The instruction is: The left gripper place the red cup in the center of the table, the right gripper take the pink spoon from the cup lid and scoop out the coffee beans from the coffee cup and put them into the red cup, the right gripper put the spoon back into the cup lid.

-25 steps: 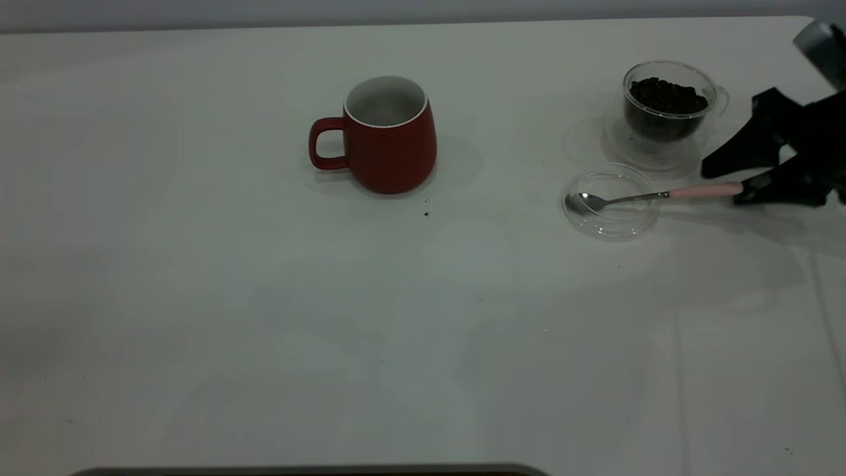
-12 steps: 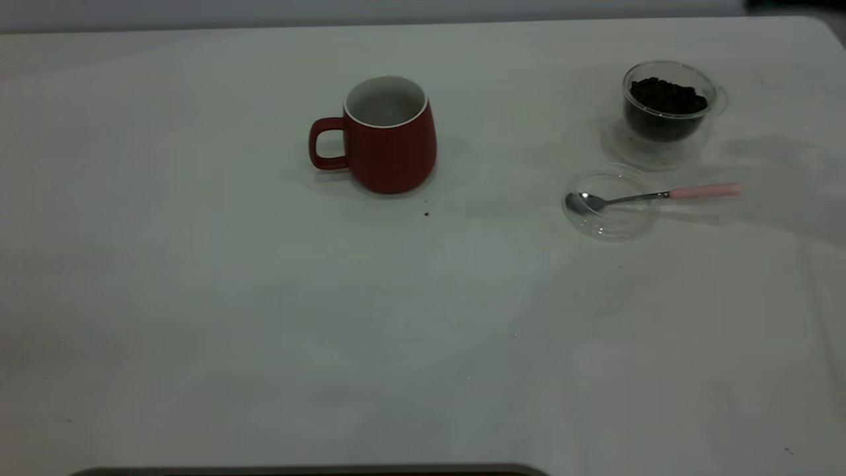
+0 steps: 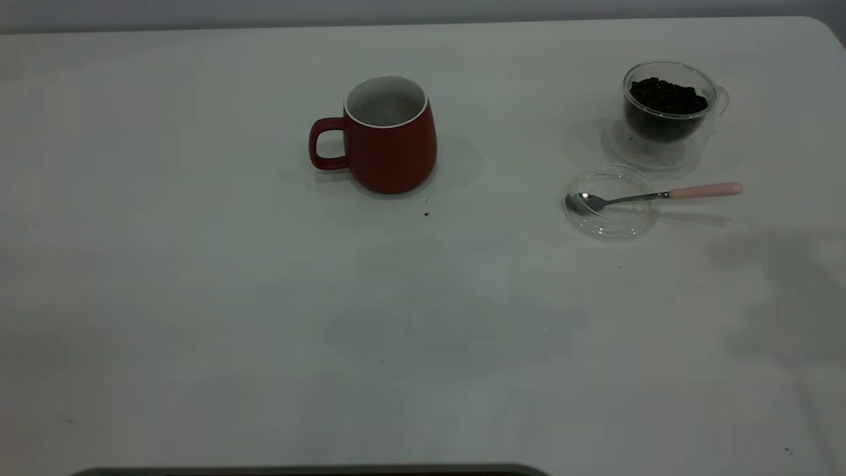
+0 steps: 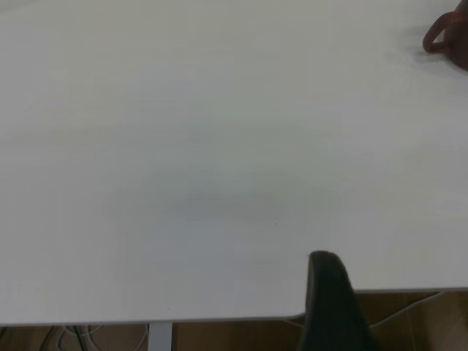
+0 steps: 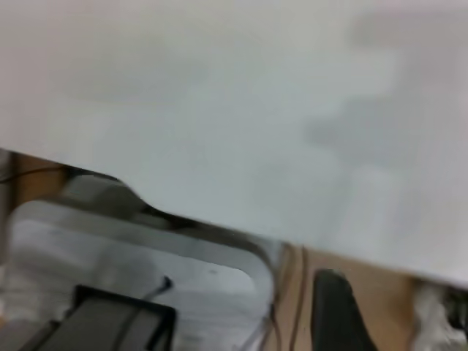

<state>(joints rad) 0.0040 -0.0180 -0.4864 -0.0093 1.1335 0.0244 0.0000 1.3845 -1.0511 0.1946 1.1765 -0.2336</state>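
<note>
Exterior view shows the red cup (image 3: 390, 135) upright mid-counter (image 3: 264, 317), the pink spoon (image 3: 654, 196) with its bowl in the cup lid (image 3: 611, 221) near the coffee cup (image 3: 669, 109) of coffee beans (image 3: 667, 96); neither hand's state can be told.

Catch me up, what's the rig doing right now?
Nothing is being handled. The red cup stands mid-table, the pink spoon lies with its bowl in the cup lid, and the coffee cup holds coffee beans. Neither gripper shows in the exterior view.
</note>
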